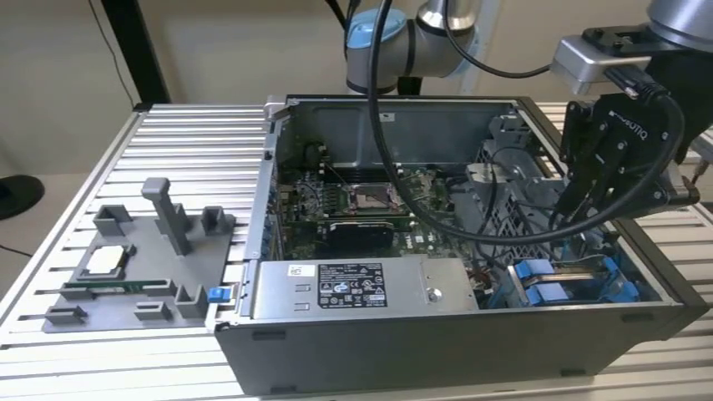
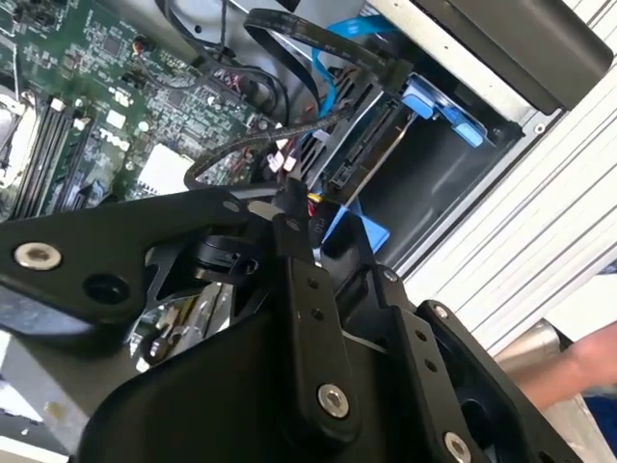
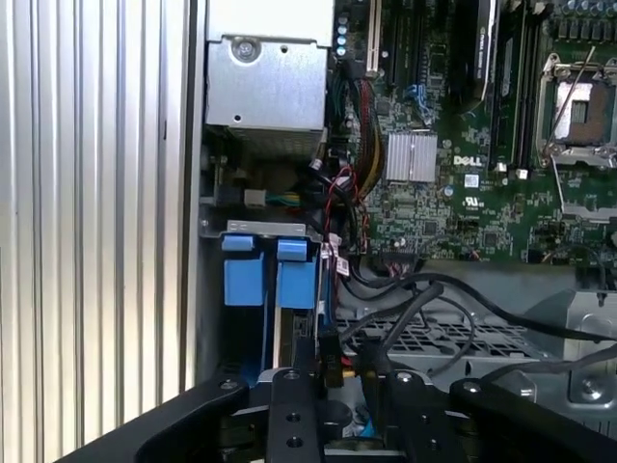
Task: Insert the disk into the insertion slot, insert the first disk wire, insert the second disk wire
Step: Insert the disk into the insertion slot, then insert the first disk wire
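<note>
The disk [image 2: 369, 159] lies edge-on inside the insertion slot [image 3: 241, 280], between the bay's two bright blue tabs. In the exterior view the slot [image 1: 553, 288] sits at the near right corner of the open computer case. My black gripper [image 1: 568, 213] hangs just above this bay, low inside the case. In both wrist views its fingers are open near a small black connector [image 3: 329, 359] with red and yellow wires. The connector sits a short way from the disk's end [image 3: 292, 333]. The fingertips [image 2: 288, 198] are partly hidden by the gripper's own linkage.
The grey power-supply box [image 1: 356, 288] with a sticker fills the case's near side. The motherboard [image 1: 356, 205] and loose black cables [image 1: 468, 230] lie behind the bay, next to a perforated cage [image 3: 434, 338]. A grey fixture [image 1: 145, 267] stands on the slatted table. A person's hand [image 2: 588, 371] is outside the case.
</note>
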{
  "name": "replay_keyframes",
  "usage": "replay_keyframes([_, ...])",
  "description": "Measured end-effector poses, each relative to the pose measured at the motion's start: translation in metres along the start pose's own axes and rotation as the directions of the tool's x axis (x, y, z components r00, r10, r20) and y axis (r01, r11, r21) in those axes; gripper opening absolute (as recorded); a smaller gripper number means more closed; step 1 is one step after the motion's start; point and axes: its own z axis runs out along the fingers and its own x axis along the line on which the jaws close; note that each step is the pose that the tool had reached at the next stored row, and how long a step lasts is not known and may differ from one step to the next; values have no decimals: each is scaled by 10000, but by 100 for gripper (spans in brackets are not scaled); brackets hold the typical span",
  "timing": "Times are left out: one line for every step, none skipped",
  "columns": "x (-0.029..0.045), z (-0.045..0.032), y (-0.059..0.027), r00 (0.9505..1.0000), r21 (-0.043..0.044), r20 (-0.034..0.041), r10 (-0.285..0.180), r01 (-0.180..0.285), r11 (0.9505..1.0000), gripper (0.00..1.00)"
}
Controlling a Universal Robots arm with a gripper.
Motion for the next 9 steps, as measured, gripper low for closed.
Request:
replay_keyframes([0, -10, 0, 10000, 2, 71, -10, 10, 10000, 100])
replay_keyframes([0, -21, 0, 9999, 6, 163, -19, 19, 10000, 100])
replay_keyframes([3, -25, 1, 9996, 10, 266, -24, 23, 10000, 100])
replay_keyframes([11, -25, 1, 9994, 13, 353, -26, 26, 10000, 100])
replay_keyframes([24, -26, 1, 9990, 16, 438, -28, 27, 10000, 100])
replay_keyframes([41, -27, 1, 9987, 18, 517, -30, 29, 10000, 100])
replay_keyframes([60, -28, 2, 9982, 20, 594, -30, 29, 10000, 100])
replay_keyframes([82, -28, 3, 9978, 22, 664, -32, 30, 10000, 100])
replay_keyframes([106, -29, 4, 9973, 24, 730, -32, 31, 10000, 100])
